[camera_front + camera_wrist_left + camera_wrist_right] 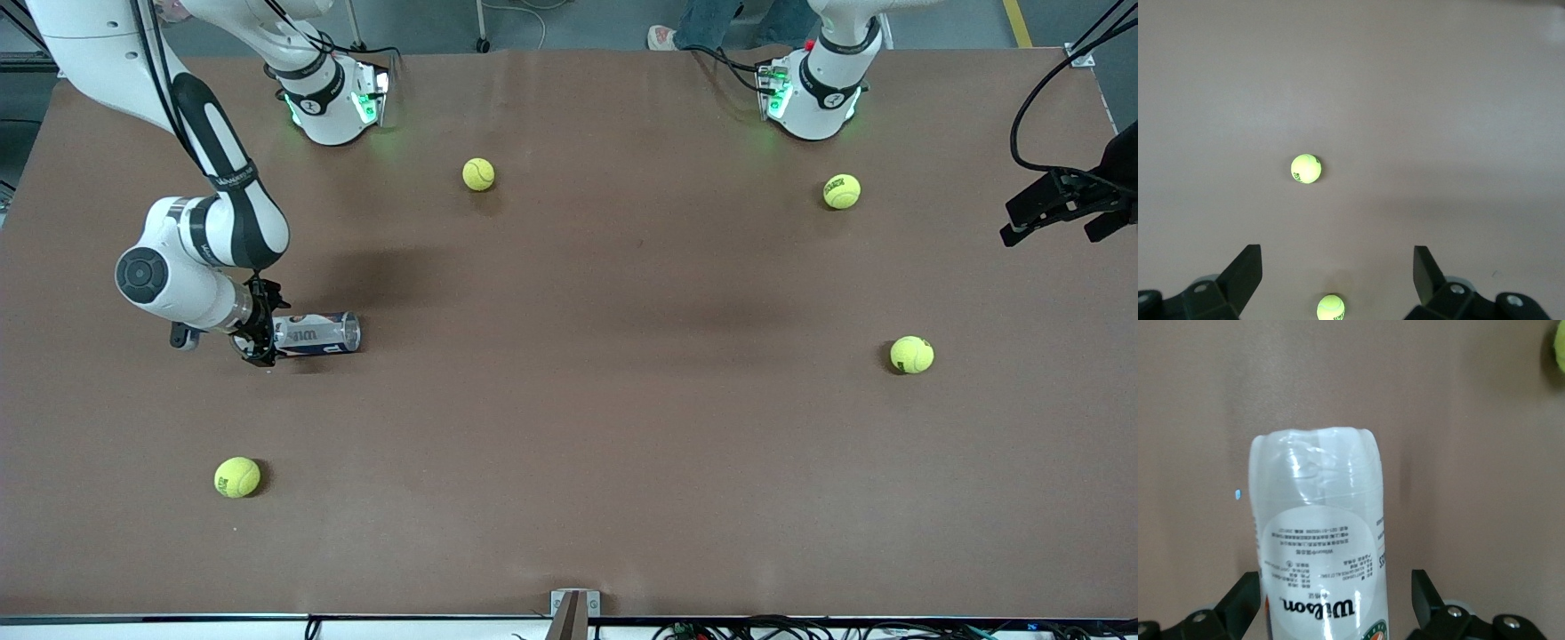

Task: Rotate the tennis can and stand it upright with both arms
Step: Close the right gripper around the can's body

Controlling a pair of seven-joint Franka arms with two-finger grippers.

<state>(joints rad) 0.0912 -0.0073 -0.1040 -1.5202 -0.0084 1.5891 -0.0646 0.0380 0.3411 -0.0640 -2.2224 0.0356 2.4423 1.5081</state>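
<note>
The tennis can (316,333) lies on its side on the brown table toward the right arm's end, its clear end pointing toward the table's middle. My right gripper (260,333) is low at the can's labelled end, fingers straddling it. In the right wrist view the can (1318,547) fills the space between the fingers (1425,597); one finger is close against it and the other stands apart, so the right gripper (1336,597) is open. My left gripper (1049,233) waits in the air over the left arm's end of the table, open and empty (1338,273).
Several yellow-green tennis balls lie scattered: one near the right arm's base (478,174), one near the left arm's base (841,191), one toward the left arm's end (911,355), one near the front edge (237,477). The left wrist view shows two balls (1306,169) (1331,308).
</note>
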